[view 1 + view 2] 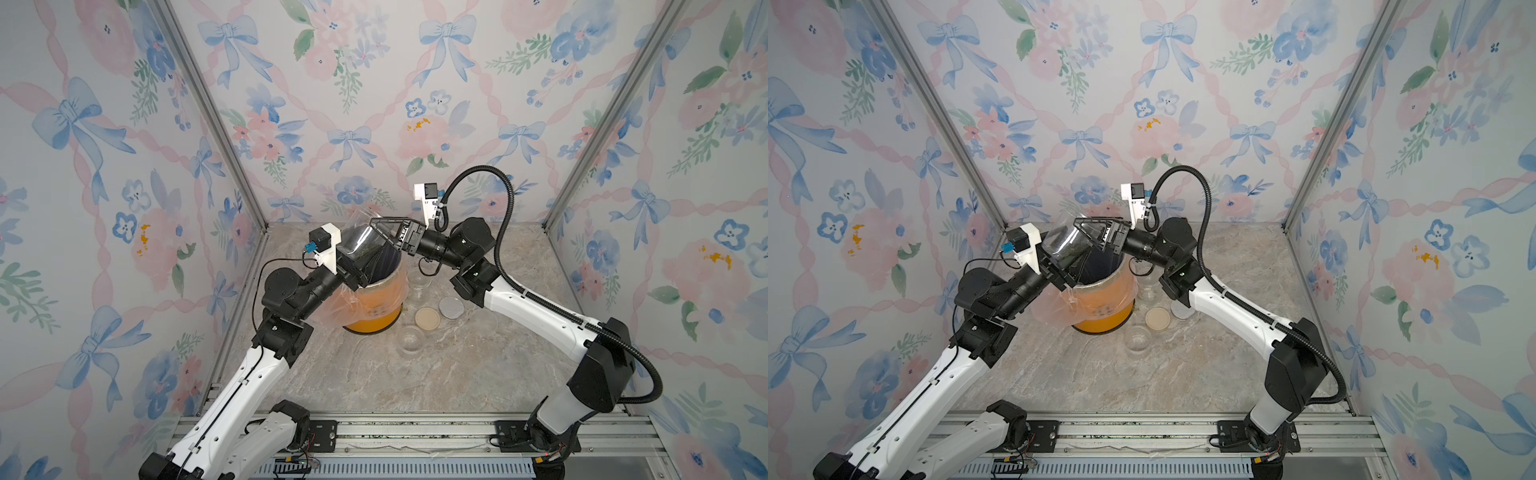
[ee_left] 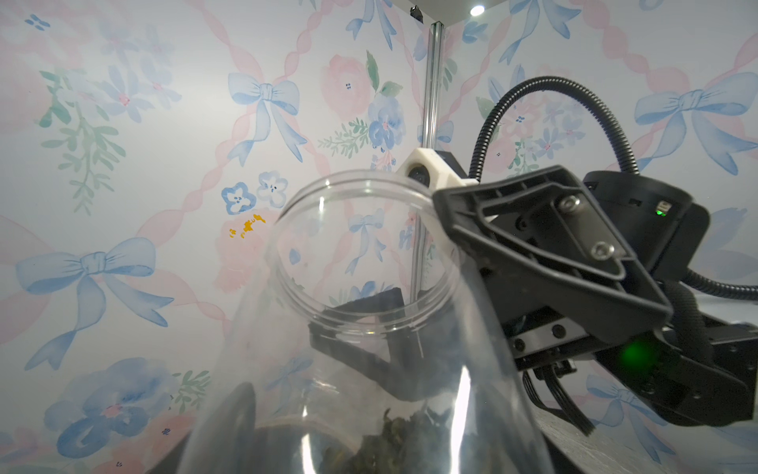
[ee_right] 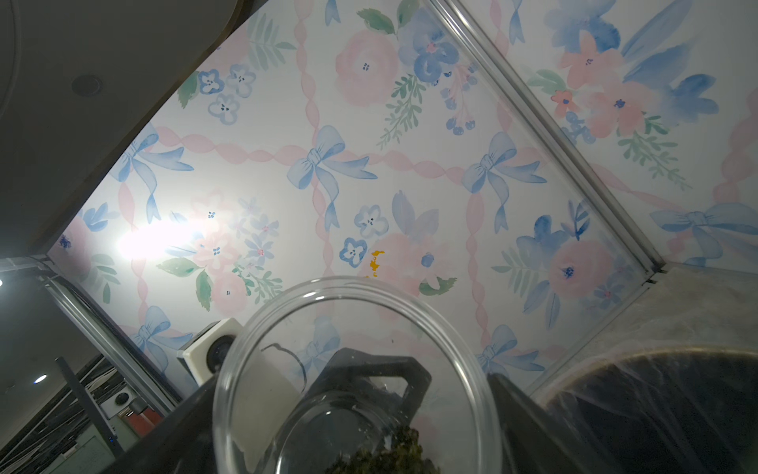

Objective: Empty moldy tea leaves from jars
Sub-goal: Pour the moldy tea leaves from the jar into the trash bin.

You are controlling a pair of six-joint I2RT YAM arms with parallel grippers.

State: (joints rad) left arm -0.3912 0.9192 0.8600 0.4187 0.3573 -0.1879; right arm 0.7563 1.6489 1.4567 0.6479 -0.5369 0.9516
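Where left claw (image 1: 360, 262) is clamped on jar (image 1: 360, 237), jar is held tilted above orange bin (image 1: 374, 308), mouth uncovered; tea leaves (image 2: 389, 445) are seen low inside. Right claw (image 1: 380, 232) is set at jar's mouth, jaws spread wide either side. Right of bin, empty jar (image 1: 409, 341), second empty jar (image 1: 419, 280), beige lid (image 1: 427, 318), silver lid (image 1: 451, 307) are seen on counter (image 1: 415, 382).

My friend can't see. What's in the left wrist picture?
A clear, lidless jar fills the middle, dark tea leaves at its near end. Black fingers of the right gripper straddle its neck, against wallpaper with blue bows and pink flowers.
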